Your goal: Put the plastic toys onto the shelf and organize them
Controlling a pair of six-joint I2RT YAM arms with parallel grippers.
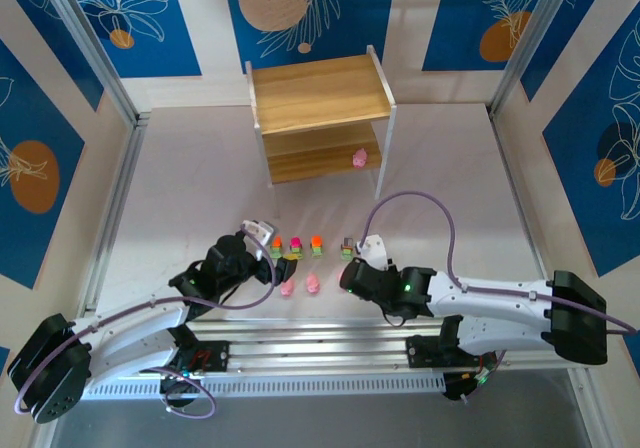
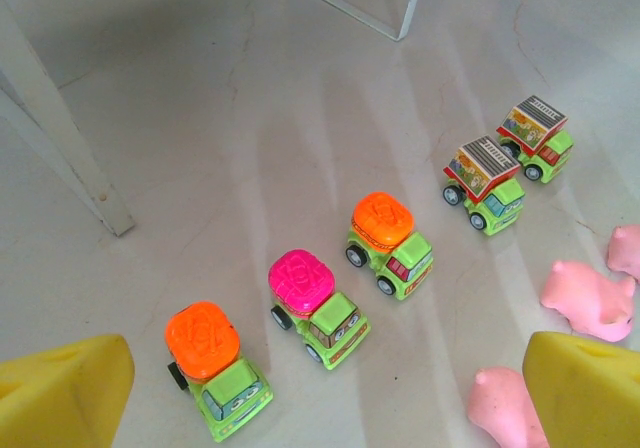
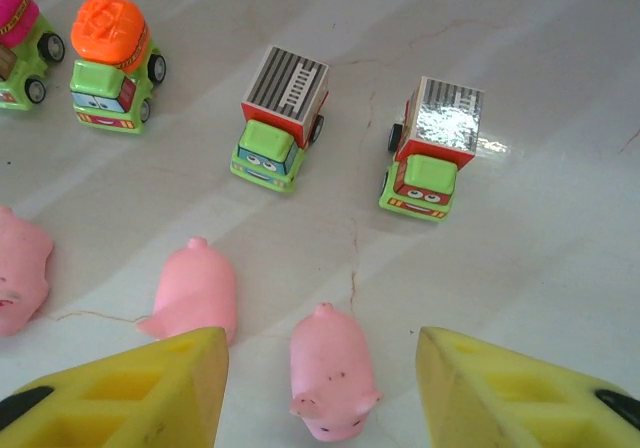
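Right claw [image 3: 322, 346] half open, small pink plastic pig [image 3: 330, 383] between its fingers, untouched; left claw [image 2: 330, 348] wide, green plastic trucks [image 2: 390, 248] ahead.

A white table [image 1: 200, 188] ringed by blue leaf-patterned wall panels [image 1: 140, 18].

Five green toy trucks [image 2: 390, 243] stand upright in a row on the table [image 2: 250, 118]: two orange-topped, one magenta-topped truck [image 2: 315, 303], two grey box-backed. Pink pigs [image 3: 195, 293] lie near the row. Another pig [image 1: 360, 157] rests at the right end of the wooden shelf [image 1: 320, 93]'s lower tier.
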